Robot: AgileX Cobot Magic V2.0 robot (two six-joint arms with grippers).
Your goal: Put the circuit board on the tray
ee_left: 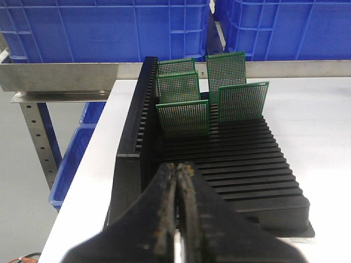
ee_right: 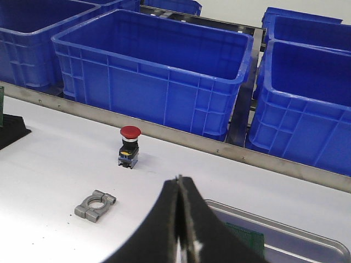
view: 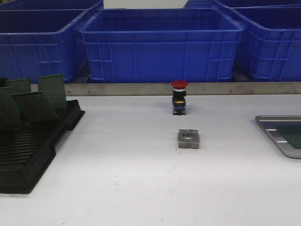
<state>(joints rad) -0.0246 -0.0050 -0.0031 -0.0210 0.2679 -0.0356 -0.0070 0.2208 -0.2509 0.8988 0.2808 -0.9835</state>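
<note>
Several green circuit boards stand upright in a black slotted rack at the table's left. The silver-grey tray lies at the right edge, with one green circuit board flat on it. Neither gripper shows in the front view. In the left wrist view, my left gripper is shut and empty, above the near end of the rack and short of the boards. In the right wrist view, my right gripper is shut and empty, just short of the tray that holds the board.
A red-capped push button and a grey metal clamp block sit mid-table. Blue plastic crates line the back behind a metal rail. The table's left edge runs right beside the rack.
</note>
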